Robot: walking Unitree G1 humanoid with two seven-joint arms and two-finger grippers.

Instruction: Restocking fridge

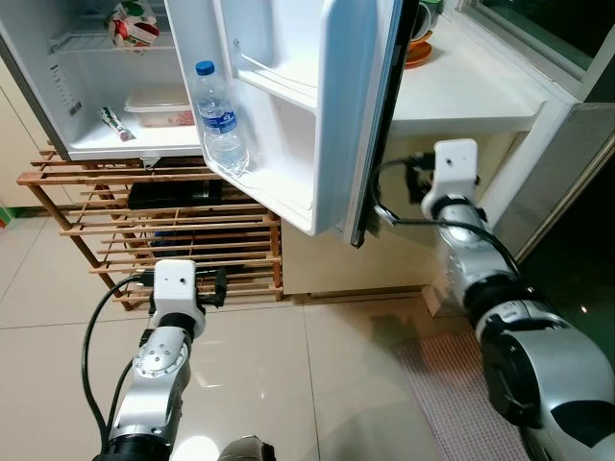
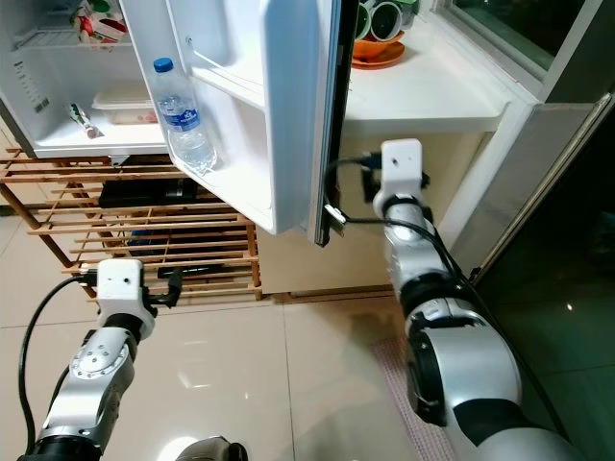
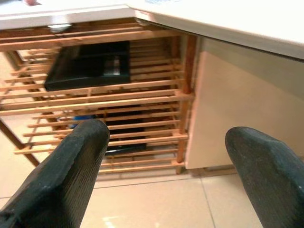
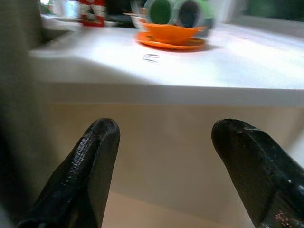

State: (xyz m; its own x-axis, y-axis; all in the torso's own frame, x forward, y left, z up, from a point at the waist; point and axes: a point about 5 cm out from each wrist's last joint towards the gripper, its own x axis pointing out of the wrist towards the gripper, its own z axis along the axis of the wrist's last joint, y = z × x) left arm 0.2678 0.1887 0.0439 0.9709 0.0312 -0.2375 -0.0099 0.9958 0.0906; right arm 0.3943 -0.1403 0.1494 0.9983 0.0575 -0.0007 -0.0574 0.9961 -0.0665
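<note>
Fridge (image 1: 96, 134) open, sitting on a wooden slatted rack (image 1: 163, 226). Fridge door (image 1: 317, 106) swung wide, its edge toward the robot at 12 o'clock. Water bottle (image 1: 219, 120) stands upright in the lower door shelf, blue cap and blue label, at about 11 o'clock from the head camera. Inside on the white shelf: clear lidded food container (image 1: 159, 106) and a small packet (image 1: 115, 123) just left of it; red-and-white packaging (image 1: 135, 27) on the wire shelf above.

Left gripper (image 3: 161, 156): fingers spread apart, nothing between them, low in front of the rack and pointed at the slats and a black box (image 3: 90, 69) stored on them. Left arm sits at 7 o'clock over tan floor tiles (image 1: 317, 384).

Right gripper (image 4: 166, 156): fingers also spread, empty, just behind the door's outer edge, facing the beige front of the white counter (image 2: 432, 91). Orange bowl (image 4: 170, 33) with green cups (image 4: 161, 12) behind it sits on the counter at 1 o'clock. Wrist view is blurred.
</note>
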